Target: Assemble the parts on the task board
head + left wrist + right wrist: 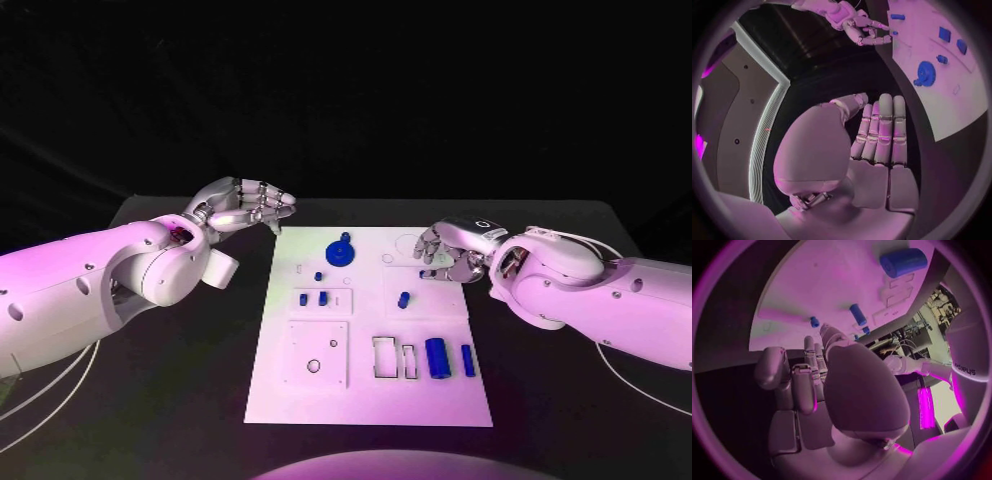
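Looks like nothing's picked yet: left hand [242, 205] hovers empty, fingers apart, upper left of the task board [368, 400]; right hand [444, 252] is empty too, beside its right edge, and next needs to reach for the small blue part [405, 298].

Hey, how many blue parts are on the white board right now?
8, maybe more hidden: gear at the far end, three small pegs, one mid-board, one by the right hand, and two cylinders nearest the robot.

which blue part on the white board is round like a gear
The blue gear-shaped disc near the white task board's far edge; the other blue parts are small pegs or blocks.
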Available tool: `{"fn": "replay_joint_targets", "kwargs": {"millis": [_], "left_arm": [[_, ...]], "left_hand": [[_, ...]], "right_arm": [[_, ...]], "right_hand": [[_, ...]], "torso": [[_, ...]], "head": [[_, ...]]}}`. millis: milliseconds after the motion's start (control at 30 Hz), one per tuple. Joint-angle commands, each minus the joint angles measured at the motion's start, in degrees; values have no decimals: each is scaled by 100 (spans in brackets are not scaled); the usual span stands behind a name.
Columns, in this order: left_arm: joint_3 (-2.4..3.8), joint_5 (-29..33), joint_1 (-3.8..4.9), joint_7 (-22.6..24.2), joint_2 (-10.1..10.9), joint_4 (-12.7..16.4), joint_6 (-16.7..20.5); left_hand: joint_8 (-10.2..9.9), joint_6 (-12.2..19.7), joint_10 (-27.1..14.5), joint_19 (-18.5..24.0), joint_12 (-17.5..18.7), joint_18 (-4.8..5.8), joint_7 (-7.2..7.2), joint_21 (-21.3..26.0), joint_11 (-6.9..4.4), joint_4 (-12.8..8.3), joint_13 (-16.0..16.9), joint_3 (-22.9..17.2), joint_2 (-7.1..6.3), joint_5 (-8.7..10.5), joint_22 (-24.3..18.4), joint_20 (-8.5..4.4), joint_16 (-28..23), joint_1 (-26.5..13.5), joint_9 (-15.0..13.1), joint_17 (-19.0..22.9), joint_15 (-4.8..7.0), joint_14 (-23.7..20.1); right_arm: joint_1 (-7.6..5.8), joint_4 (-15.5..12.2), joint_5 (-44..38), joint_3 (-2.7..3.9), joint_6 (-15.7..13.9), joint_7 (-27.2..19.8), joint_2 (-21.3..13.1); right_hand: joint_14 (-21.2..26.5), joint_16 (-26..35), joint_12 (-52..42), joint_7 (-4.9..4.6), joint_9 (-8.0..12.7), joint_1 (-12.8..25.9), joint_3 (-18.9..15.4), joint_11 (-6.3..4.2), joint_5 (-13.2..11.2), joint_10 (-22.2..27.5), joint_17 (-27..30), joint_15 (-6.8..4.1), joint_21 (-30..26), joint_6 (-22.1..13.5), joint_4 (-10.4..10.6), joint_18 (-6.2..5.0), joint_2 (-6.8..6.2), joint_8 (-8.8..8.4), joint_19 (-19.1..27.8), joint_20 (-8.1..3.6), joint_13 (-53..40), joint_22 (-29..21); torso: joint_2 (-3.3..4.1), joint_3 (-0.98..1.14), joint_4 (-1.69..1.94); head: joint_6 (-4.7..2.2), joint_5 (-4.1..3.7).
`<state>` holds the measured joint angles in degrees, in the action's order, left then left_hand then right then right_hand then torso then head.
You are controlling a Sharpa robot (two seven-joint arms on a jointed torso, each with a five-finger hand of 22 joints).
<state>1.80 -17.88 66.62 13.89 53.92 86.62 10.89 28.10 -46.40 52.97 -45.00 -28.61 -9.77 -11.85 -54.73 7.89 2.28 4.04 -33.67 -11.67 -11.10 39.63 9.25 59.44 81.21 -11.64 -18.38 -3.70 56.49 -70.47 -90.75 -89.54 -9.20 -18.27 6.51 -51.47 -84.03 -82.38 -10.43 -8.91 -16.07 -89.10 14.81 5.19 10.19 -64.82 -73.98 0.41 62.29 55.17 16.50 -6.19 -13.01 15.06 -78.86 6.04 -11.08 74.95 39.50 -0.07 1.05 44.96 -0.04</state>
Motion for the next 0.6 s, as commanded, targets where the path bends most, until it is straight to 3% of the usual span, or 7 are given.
{"fn": "replay_joint_targets", "kwargs": {"millis": [33,367,600], "left_arm": [[4,504,5,316,7,36,76],[3,548,5,321,33,59,48],[3,552,5,307,43,67,42]], "left_hand": [[33,-34,38,45,-19,-68,-8,43,8,-39,-6,-8,65,-14,-10,2,-45,8,7,10,3,-35],[27,-24,28,67,-10,-67,-16,63,15,-48,-9,-2,67,-13,-18,7,-83,0,14,29,-4,-55],[23,-16,21,74,-5,-67,-21,71,19,-50,-10,0,70,-12,-22,9,-96,-4,18,37,-7,-60]], "right_arm": [[22,-3,-547,-1,274,222,32],[94,46,-725,-4,427,357,125],[143,99,-768,-4,412,403,198]], "right_hand": [[-275,-37,40,-2,9,3,60,-10,4,-61,-19,24,61,58,0,85,-57,-21,-57,6,28,113],[-282,-59,111,15,14,29,236,-30,6,-178,-48,2,156,154,-10,103,-70,-30,-96,1,122,184],[-286,-81,191,49,7,-6,622,-72,8,-386,-73,-36,265,298,-36,121,-61,-25,-136,-22,227,272]], "torso": [[0,3,2],[4,5,0],[6,10,6]], "head": [[6,-12],[36,-12],[48,2]]}}
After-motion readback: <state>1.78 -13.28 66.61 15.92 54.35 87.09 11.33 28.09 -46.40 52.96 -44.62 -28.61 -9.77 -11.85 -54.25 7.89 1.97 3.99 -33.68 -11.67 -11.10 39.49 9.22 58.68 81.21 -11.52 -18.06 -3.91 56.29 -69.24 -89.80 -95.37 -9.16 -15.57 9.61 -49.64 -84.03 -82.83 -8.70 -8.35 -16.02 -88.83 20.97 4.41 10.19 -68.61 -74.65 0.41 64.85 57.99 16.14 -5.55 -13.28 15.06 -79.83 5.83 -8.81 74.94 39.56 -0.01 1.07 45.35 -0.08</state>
